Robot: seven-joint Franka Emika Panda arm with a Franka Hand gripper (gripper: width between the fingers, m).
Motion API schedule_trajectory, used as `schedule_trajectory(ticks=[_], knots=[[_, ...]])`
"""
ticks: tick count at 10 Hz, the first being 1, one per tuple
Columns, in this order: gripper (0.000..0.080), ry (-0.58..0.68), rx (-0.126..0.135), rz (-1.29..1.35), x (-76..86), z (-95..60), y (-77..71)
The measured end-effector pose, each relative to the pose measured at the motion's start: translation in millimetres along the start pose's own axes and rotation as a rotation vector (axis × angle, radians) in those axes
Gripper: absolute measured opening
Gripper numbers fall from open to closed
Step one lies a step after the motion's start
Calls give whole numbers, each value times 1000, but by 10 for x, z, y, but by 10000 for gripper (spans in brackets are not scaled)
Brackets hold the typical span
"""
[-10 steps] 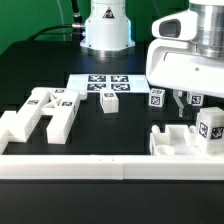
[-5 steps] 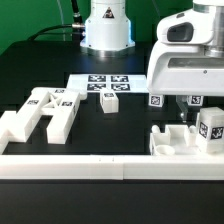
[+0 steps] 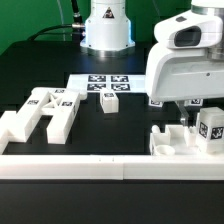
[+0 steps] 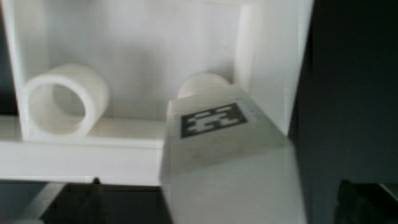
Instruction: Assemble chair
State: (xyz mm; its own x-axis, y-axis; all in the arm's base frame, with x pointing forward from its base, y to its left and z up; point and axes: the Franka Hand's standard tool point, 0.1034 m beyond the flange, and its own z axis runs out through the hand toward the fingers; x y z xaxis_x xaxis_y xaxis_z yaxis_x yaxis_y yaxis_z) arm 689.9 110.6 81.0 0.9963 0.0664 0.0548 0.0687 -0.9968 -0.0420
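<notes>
The boxy white seat (image 3: 178, 142) lies at the exterior view's right by the front wall, with a tagged block (image 3: 210, 126) rising from it. My gripper (image 3: 186, 114) hangs straight over the seat, its fingers mostly hidden under the big white hand. In the wrist view the gripper (image 4: 214, 205) is open. Its dark fingertips (image 4: 61, 200) stand wide on either side of a tagged white upright (image 4: 222, 130), apart from it. The seat's wall with a round hole (image 4: 63, 100) fills the view beyond. An H-shaped frame (image 3: 45, 112) lies at the left, and a small tagged peg (image 3: 109, 101) lies mid-table.
The marker board (image 3: 88, 80) lies at the back centre before the robot base (image 3: 106, 28). The long white border wall (image 3: 90, 166) runs along the front edge. More tagged small parts (image 3: 157, 97) sit behind the hand at the right.
The hand has turned in place over the seat. The parts on the table have not moved.
</notes>
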Motion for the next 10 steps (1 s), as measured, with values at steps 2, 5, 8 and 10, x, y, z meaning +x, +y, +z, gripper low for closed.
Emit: schedule_trajectory(ticks=[2, 5, 8, 10], knots=[[388, -2, 0, 2, -5, 11, 1], [288, -2, 0, 26, -6, 15, 1], [288, -10, 3, 230, 17, 22, 28], [288, -14, 2, 408, 20, 28, 45]])
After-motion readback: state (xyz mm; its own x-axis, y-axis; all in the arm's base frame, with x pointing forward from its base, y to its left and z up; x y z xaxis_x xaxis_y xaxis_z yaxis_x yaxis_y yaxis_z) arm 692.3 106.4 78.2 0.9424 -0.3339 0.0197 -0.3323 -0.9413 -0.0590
